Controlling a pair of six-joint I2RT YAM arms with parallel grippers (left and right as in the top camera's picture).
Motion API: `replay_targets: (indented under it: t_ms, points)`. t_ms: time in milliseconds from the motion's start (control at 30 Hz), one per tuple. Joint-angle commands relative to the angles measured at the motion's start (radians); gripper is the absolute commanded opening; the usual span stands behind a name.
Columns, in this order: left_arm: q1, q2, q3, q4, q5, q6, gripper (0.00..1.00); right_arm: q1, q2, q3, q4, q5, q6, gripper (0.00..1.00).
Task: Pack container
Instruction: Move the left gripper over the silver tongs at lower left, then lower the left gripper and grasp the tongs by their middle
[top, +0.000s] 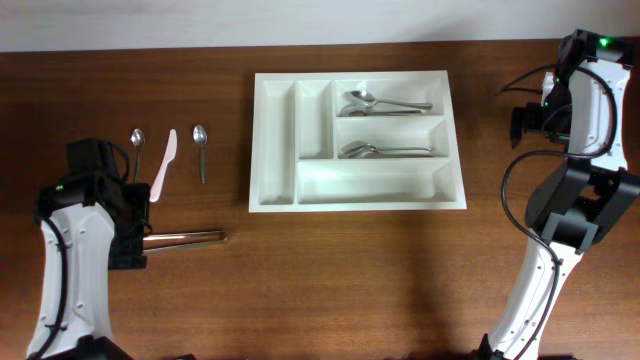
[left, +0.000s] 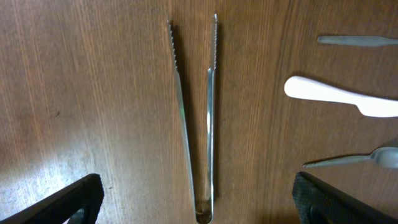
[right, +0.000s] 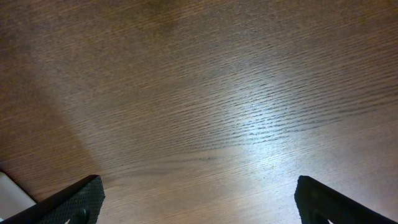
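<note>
So: left tool (left: 198, 186), jaws apart and empty, hangs over the tongs (left: 196, 118). They lie 9-to-3 on the worktop (top: 330, 290); container (top: 370, 185) sits at their 2 o'clock. Right tool (right: 198, 186), also apart, is farther.

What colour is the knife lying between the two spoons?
The knife is white; clearest in the left wrist view.
</note>
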Motion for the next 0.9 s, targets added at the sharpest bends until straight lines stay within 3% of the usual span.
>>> replay_targets:
  t_ms: [0,267,867]
  points:
    - [0.006,0.059,0.012,0.003,0.008,-0.010,0.99,-0.004,-0.043,0.002,0.003,0.009,0.001,0.99]
    - [0.006,0.216,0.012,0.008,0.108,-0.022,0.99,-0.004,-0.043,0.002,0.003,0.009,0.001,0.99]
    - [0.006,0.371,0.012,0.068,0.056,-0.029,0.99,-0.004,-0.043,0.002,0.003,0.009,0.001,0.99]
